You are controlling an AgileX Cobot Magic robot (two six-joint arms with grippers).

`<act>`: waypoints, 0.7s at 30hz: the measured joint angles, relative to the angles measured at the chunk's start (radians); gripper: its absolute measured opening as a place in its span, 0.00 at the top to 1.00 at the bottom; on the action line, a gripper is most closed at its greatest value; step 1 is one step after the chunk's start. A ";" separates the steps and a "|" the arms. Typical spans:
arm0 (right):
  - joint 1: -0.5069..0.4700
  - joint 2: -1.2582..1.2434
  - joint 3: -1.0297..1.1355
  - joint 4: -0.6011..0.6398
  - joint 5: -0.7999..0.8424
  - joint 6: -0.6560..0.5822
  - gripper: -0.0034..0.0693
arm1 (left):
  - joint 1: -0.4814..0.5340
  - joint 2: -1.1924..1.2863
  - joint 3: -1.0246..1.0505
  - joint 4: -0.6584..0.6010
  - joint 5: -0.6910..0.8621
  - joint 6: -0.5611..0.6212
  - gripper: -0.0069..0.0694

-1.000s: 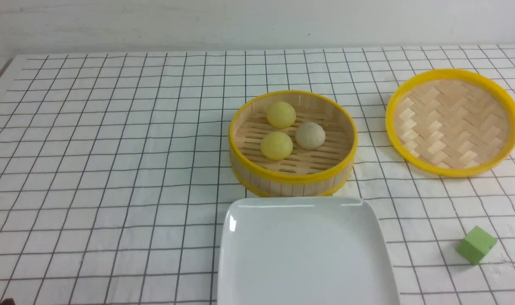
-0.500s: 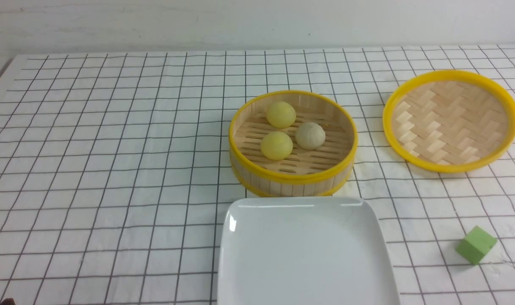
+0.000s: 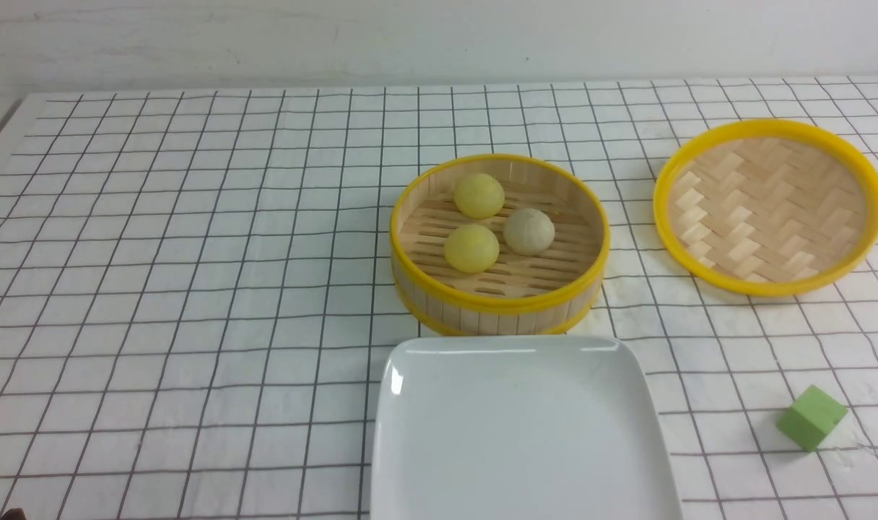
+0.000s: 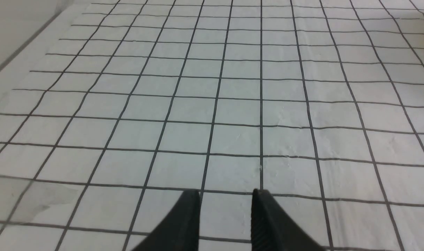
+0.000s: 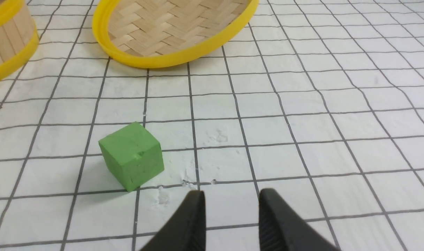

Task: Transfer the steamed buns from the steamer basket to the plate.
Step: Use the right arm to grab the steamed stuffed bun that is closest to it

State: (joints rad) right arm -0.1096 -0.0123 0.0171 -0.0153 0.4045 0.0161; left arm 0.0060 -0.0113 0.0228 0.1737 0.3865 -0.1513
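So here's the setup: the counter (image 3: 193, 289) has a white cloth with a black grid on it, and the steamer basket (image 3: 497, 318) sits roughly in the middle. All three steamed buns are inside the basket, on the slatted floor. One pale yellow bun (image 3: 479, 195) is toward the far wall, the other yellow bun (image 3: 471, 248) is closer to the robot's side, and the greyish beige bun (image 3: 528, 231) sits just to the right of those two. They're bunched close together, and I honestly can't tell whether any of them touch.

The plate (image 3: 518, 433) is on the robot's side of the basket, just beside its near wall, with nothing on it. It's white, glossy and wider than the basket.

Well off to the basket's right lies a shallow woven lid (image 3: 767, 209) with a yellow rim, herringbone side up. A green cube (image 3: 811, 417) is also out to the right of the basket, but nearer the robot than the lid is, about level with the plate.

The left claw (image 4: 226, 191) is out to the basket's left over bare cloth, fingers apart and nothing between them. The right claw (image 5: 232, 192) is on the basket's right side, close to the green cube, which sits a bit off to one side of it. Its fingers are apart too and aren't gripping anything. Neither claw touches a bun or the basket.
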 joint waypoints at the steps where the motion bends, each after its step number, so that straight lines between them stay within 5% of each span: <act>1: 0.000 0.000 0.000 0.000 0.000 0.000 0.62 | 0.000 0.000 0.000 0.000 0.000 0.000 0.59; 16: 0.000 0.000 0.000 -0.015 0.000 0.003 0.62 | 0.000 0.000 0.000 0.000 0.000 0.000 0.59; 21: 0.000 0.000 0.002 0.116 -0.051 0.095 0.62 | 0.000 0.000 0.000 0.000 0.000 0.000 0.59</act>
State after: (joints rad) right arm -0.1096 -0.0123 0.0192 0.1002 0.3540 0.1107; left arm 0.0060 -0.0113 0.0228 0.1737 0.3865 -0.1513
